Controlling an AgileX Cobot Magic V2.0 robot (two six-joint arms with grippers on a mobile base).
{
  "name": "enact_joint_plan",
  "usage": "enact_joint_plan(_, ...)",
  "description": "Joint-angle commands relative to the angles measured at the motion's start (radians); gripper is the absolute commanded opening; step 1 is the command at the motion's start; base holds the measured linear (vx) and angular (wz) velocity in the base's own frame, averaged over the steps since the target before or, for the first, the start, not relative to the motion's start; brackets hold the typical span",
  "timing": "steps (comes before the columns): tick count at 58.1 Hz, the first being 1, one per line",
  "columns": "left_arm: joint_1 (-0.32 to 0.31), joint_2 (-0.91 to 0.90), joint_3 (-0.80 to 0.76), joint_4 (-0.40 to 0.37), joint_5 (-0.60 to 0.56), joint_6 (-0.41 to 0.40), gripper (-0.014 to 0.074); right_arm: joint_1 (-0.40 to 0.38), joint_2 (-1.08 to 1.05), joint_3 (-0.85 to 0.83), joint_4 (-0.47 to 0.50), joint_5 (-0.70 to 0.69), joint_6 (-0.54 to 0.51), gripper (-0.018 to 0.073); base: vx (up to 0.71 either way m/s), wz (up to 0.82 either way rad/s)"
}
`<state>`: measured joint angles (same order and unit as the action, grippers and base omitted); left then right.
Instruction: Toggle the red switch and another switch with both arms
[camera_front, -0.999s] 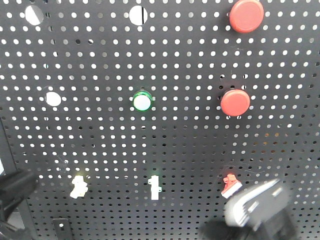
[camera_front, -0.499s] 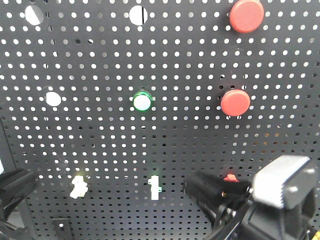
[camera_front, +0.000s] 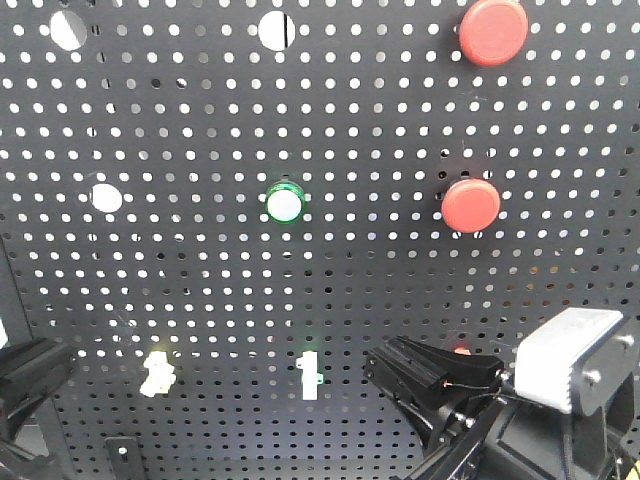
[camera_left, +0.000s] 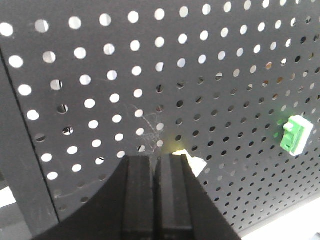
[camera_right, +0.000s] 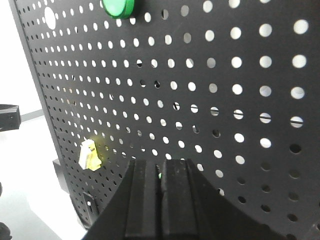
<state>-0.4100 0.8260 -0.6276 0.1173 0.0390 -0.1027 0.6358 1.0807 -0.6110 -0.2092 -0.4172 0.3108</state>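
The red switch (camera_front: 462, 350) sits low on the right of the pegboard; only a red sliver shows above my right arm's black fingers. My right gripper (camera_front: 378, 362), with its silver-grey block (camera_front: 570, 360), lies across the switch pointing left, jaws shut on nothing (camera_right: 160, 162). The pale yellow switch (camera_front: 157, 372) is low on the left. My left gripper (camera_front: 62, 362) stands left of it. In the left wrist view that gripper (camera_left: 155, 159) is shut and empty, with the yellow switch (camera_left: 194, 163) peeking out just behind its right finger. The right wrist view shows the yellow switch (camera_right: 90, 154) too.
A white toggle on a green base (camera_front: 309, 375) stands between the two switches, also in the left wrist view (camera_left: 295, 135). A green-rimmed round button (camera_front: 284, 203) and two big red push buttons (camera_front: 470, 204) (camera_front: 493, 30) sit higher on the pegboard (camera_front: 200, 280).
My right arm has risen from the lower right and swung its fingers left across the red switch, hiding most of it. The left gripper has barely moved.
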Motion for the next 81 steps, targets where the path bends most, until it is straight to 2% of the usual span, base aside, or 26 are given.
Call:
enact_joint_plan(1, 0.0, -0.036, -0.002, -0.006, -0.087, -0.008, 0.0002, 0.0, -0.018, -0.03, 0.008, -0.089, -0.011, -0.0006, 0.0, 0.0)
enact_joint_plan(9, 0.063, -0.167, 0.104, -0.016, -0.119, 0.022, 0.0002, 0.0, -0.018, -0.03, 0.008, -0.09, -0.011, -0.0006, 0.0, 0.0)
enact_joint_plan(14, 0.148, -0.284, 0.196, -0.062, -0.146, 0.023, 0.0002, 0.0, -0.016, -0.03, 0.008, -0.09, -0.011, -0.0006, 0.0, 0.0)
enact_joint_plan(20, 0.254, -0.427, 0.325, -0.073, -0.165, 0.025, 0.0002, 0.0, -0.016, -0.03, 0.008, -0.09, -0.011, -0.0006, 0.0, 0.0)
enact_joint_plan(27, 0.329, -0.592, 0.476, -0.072, -0.171, 0.042, 0.0002, 0.0, -0.016, -0.03, 0.008, -0.09, -0.011, -0.0006, 0.0, 0.0)
enact_joint_plan(39, 0.357, -0.798, 0.67, -0.175, -0.172, 0.135, 0.0002, 0.0, -0.016, -0.03, 0.008, -0.089, -0.011, -0.0006, 0.0, 0.0)
enact_joint_plan(44, 0.357, -0.863, 0.673, -0.173, -0.063, 0.137, 0.0002, 0.0, -0.016, -0.03, 0.008, -0.089, -0.011, -0.0006, 0.0, 0.0)
enact_joint_plan(51, 0.357, -0.855, 0.674, -0.173, -0.019, 0.137, 0.0002, 0.0, -0.015, -0.03, 0.006, -0.09, -0.011, -0.0006, 0.0, 0.0)
enact_joint_plan(81, 0.357, -0.855, 0.674, -0.173, 0.019, 0.137, 0.0002, 0.0, -0.015, -0.03, 0.007, -0.09, -0.011, -0.0006, 0.0, 0.0)
